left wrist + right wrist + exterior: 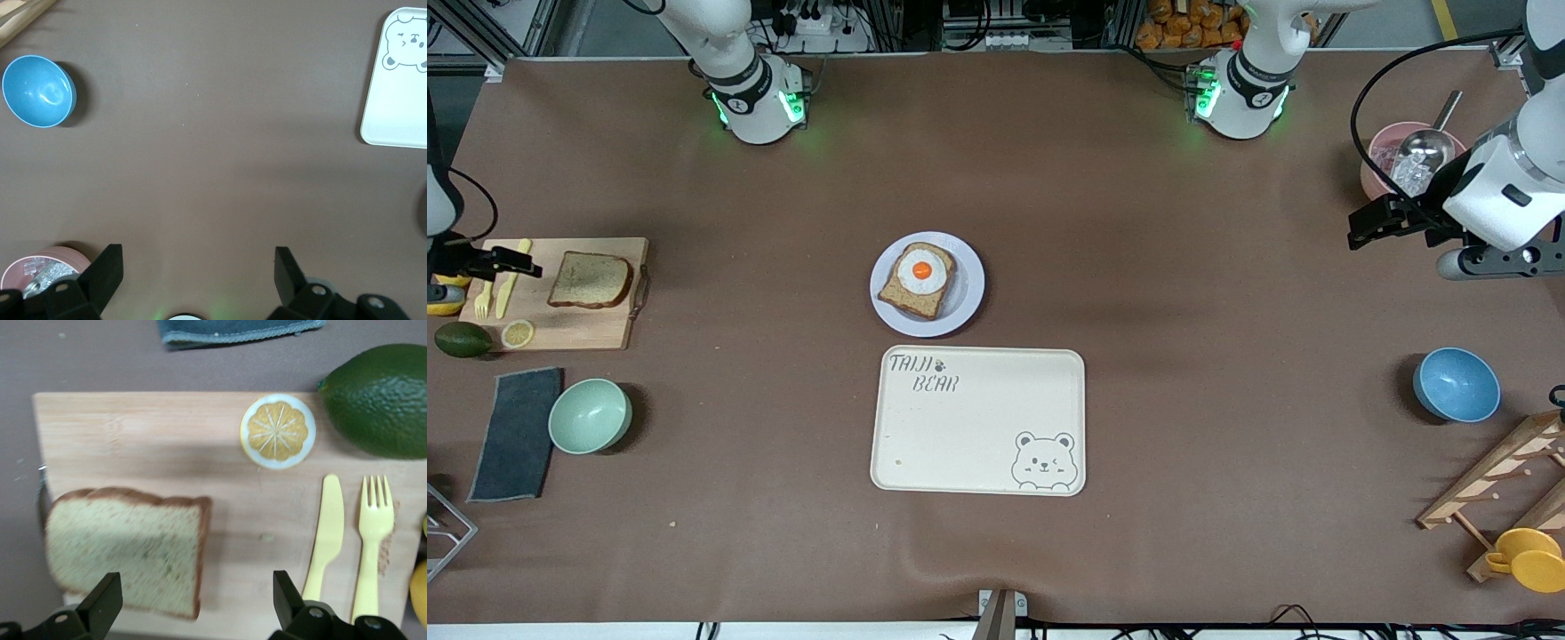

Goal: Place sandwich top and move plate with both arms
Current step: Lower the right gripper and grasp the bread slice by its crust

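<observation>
Right wrist view shows the open right gripper (pixel 193 607) over the plain pale bread slice (pixel 127 550) on the wooden cutting board (pixel 167 447) at the worktop's right-arm edge; it should descend squarely astride the crusts, while the open left gripper (pixel 199 280) waits.

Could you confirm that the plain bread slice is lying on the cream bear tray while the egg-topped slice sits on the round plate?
Not quite: the sandwich top lies on the wooden cutting board at the right arm's end of the table, as the front view shows; the bear tray holds nothing. The egg-topped slice does sit on the plate.
</observation>
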Robot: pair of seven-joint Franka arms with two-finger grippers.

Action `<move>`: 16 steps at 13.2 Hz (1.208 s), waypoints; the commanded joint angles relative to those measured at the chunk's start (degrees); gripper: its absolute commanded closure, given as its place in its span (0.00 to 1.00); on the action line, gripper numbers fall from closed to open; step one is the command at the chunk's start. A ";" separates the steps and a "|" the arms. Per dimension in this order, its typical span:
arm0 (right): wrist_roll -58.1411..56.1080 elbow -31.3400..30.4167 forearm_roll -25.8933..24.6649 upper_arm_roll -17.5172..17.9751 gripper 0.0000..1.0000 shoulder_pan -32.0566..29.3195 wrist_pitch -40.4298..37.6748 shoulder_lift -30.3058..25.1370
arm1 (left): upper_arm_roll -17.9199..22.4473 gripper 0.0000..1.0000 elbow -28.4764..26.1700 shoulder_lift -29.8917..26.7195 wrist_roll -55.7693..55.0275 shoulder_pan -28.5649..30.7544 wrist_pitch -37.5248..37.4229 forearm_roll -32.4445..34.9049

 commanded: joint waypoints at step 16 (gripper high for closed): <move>1.93 0.40 2.25 1.03 0.94 -2.65 -2.69 5.70 | -0.84 0.00 0.68 1.16 -0.36 -0.01 0.06 -5.99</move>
